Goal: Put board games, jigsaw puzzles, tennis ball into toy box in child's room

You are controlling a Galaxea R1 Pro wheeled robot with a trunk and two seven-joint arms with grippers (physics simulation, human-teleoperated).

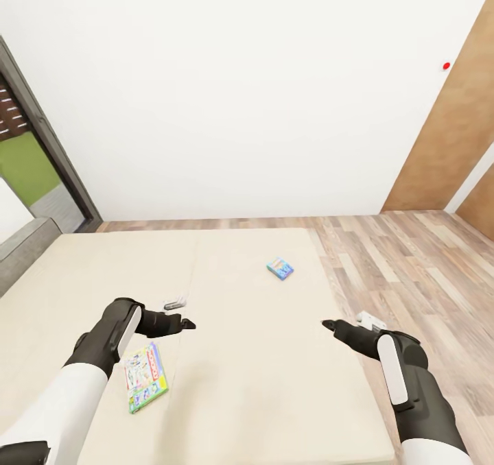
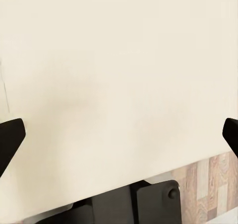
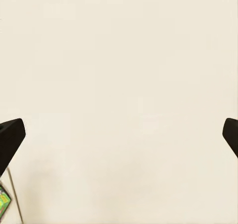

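Both tools spread wide, holding nothing, above the bare beige mattress bed [image 1: 240, 383]. White green-edged flat game box [image 1: 145, 377] lies just near-side of left tool [image 1: 186, 325]. Small blue game box [image 1: 280, 268] sits farther off, left of right tool [image 1: 329, 326].

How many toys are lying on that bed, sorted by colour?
White box with green edge: 1
Small blue box: 1
Total: 2, both flat on the bed. Neither claw, left or right, holds anything.
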